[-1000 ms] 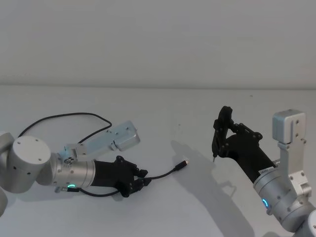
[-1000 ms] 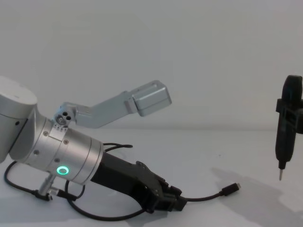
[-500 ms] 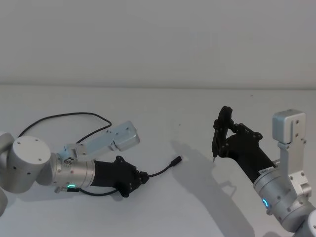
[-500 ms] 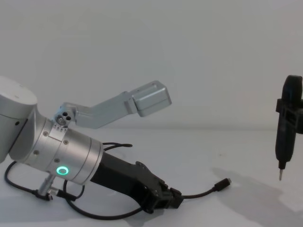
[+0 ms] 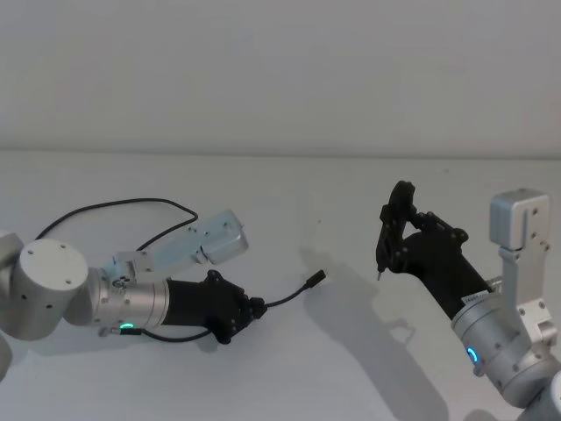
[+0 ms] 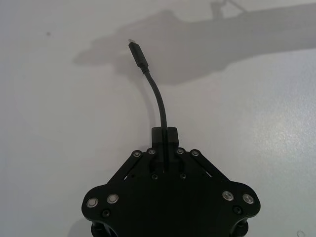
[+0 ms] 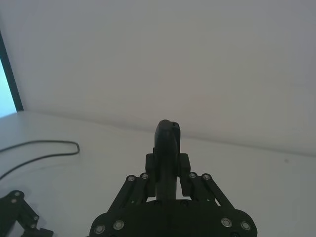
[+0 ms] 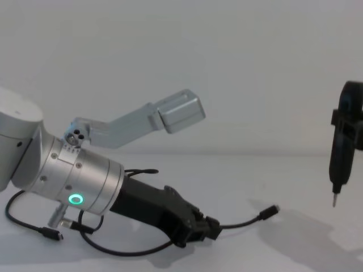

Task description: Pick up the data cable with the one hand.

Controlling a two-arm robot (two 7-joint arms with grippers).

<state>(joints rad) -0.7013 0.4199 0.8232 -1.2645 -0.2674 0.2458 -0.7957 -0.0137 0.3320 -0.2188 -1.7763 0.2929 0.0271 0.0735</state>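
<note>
The data cable (image 5: 316,278) is thin and black, and lies in loops on the white table (image 5: 289,189). My left gripper (image 5: 254,309), low over the table at the left, is shut on the cable a short way behind one plug. In the left wrist view that stretch of cable (image 6: 137,52) curves out from between the shut fingers. The plug (image 8: 270,212) hangs slightly above the table. The other plug (image 8: 54,233) lies under my left wrist. My right gripper (image 5: 396,250) is held up at the right, shut on a slim black pen-like tool (image 8: 342,153).
A silver camera bracket (image 5: 210,241) sticks out from the left wrist, above the cable's far loop (image 5: 131,203). White table stretches between the two arms, with a plain wall behind it.
My left gripper has shut on the cable and risen a little. The free plug was dragged toward the left and lifted off the table. The right arm barely moved.
</note>
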